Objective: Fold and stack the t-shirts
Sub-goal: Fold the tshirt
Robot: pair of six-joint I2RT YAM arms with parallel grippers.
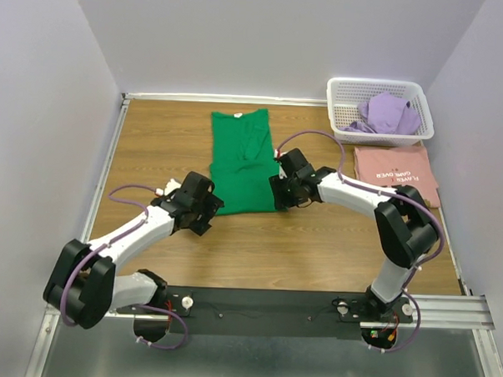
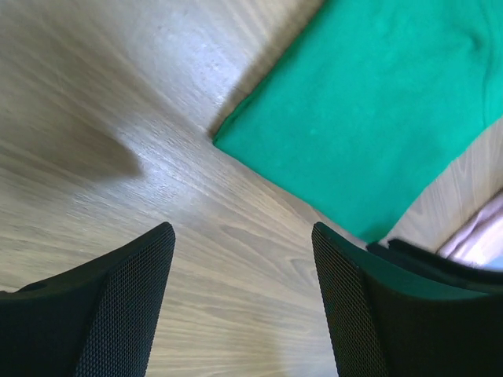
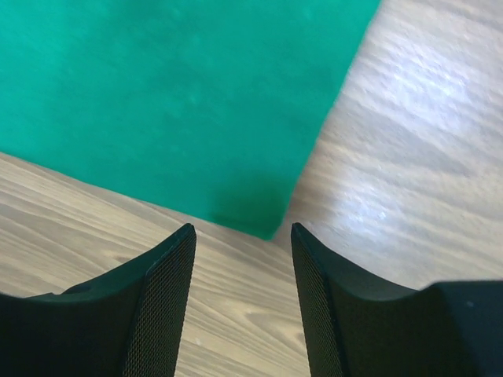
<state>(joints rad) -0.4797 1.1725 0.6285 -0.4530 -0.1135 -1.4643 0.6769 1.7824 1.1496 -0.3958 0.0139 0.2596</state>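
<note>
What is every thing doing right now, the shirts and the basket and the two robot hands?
green t-shirt, sides folded in, lying flat as a long strip on the table.
basket, upright, with a shirt in it.
purple t-shirt, crumpled inside the basket.
pink t-shirt, folded, flat beside the basket.
left gripper, open, empty, over bare wood by the green t-shirt's corner.
right gripper, open, empty, at the green t-shirt's other near corner.

Wood-grain counter (image 1: 273, 256) right under my left tool (image 2: 242, 232), and under my right tool (image 3: 242, 229) too. White lattice basket (image 1: 379, 137) sits well beyond my right tool, off to its right.
</note>
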